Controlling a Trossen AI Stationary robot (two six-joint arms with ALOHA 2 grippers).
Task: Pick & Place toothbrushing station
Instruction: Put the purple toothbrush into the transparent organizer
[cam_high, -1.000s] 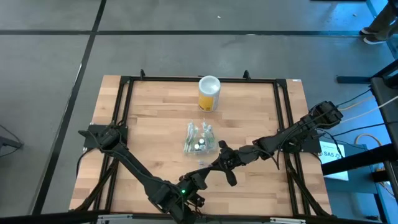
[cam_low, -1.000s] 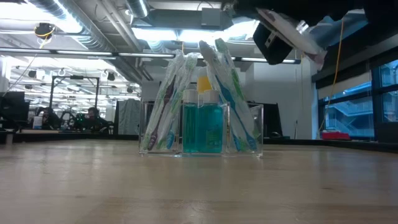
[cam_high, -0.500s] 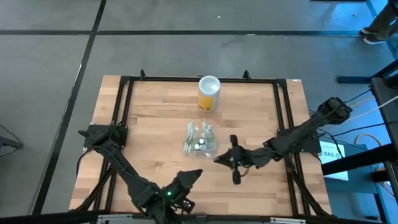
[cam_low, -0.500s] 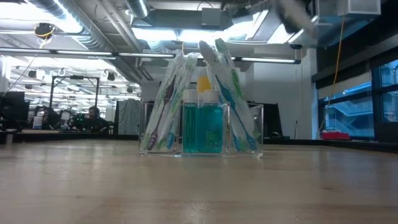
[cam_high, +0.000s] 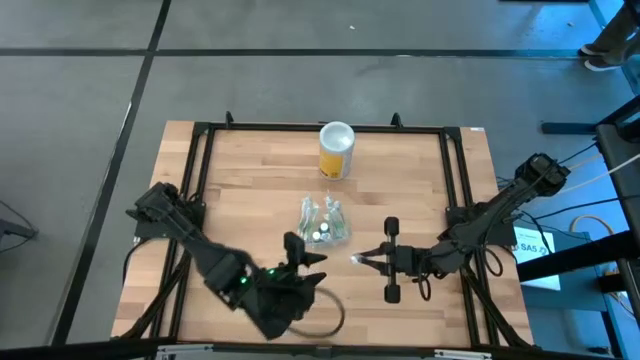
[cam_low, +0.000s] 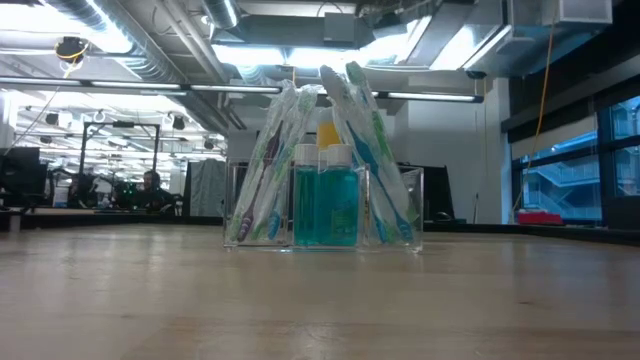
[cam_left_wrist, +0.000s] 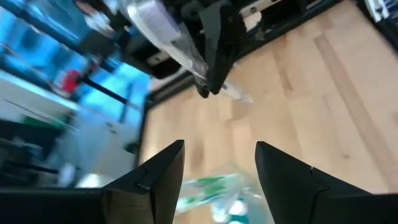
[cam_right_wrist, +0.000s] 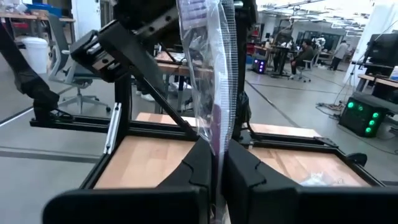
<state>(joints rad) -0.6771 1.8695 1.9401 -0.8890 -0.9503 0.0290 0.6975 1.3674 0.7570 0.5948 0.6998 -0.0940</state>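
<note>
The outline of the toothbrushing station (cam_high: 321, 224) is lost against the wood in the high view; only its contents are made out there, too small to be told apart. In the low view, the yellow canister (cam_low: 327, 133) is mostly hidden behind the station, and neither arm is seen. In the left wrist view, the station (cam_left_wrist: 217, 199) is blurred and cut off at the edge between the left gripper's fingers (cam_left_wrist: 283, 180). The clear plastic packet (cam_right_wrist: 208, 74) pinched in the right gripper (cam_right_wrist: 215, 163) is cut off at the right wrist picture's edge, and its contents cannot be read.
</note>
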